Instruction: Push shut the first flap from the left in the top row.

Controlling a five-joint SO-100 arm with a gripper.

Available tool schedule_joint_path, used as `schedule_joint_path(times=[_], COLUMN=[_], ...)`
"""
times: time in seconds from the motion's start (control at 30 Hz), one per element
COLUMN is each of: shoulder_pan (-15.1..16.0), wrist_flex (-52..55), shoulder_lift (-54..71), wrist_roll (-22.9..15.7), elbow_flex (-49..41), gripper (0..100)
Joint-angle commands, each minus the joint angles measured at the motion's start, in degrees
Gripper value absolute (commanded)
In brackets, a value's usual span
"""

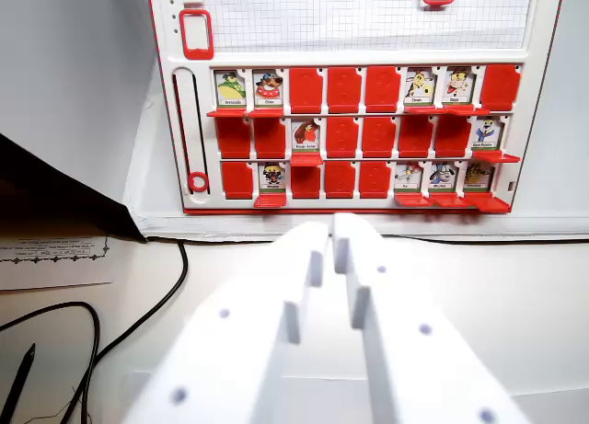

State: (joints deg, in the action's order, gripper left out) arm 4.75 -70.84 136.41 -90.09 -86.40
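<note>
Wrist view, board: the red and white game board (354,120) stands at the far side of the counter (515,286), its face toward the camera, three rows of flaps across it.
Wrist view, target: the first flap from the left in the top row (230,89) shows a character picture with its red ledge jutting out below, so it reads as open; its neighbour on the wrist view's right (268,89) is open too, while the next three tiles are plain red.
Wrist view, hand: the white hand (332,229) fills the lower middle, fingertips nearly together with only a thin slit between them, clenched on nothing.
Wrist view, bearing: the target lies beyond the hand, higher on the board, toward the wrist view's left; the hand points nearer the board's middle columns, well apart from the flap.
Wrist view, judgement: the reach likely needs a swing left and a rise before pushing.
Wrist view, clutter: black cables (138,318) and a printed sheet (55,258) lie at the left, clear of that path.
</note>
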Motion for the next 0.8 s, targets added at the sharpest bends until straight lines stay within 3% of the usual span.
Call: schedule_joint_path(times=[0.0, 0.77], shoulder_pan=[0.62, 1.23], wrist_flex=[-0.18, 0.88], shoulder_lift=[0.18, 0.18], wrist_roll=[-0.09, 0.09], elbow_flex=[5.63, 3.6], gripper=[0, 0])
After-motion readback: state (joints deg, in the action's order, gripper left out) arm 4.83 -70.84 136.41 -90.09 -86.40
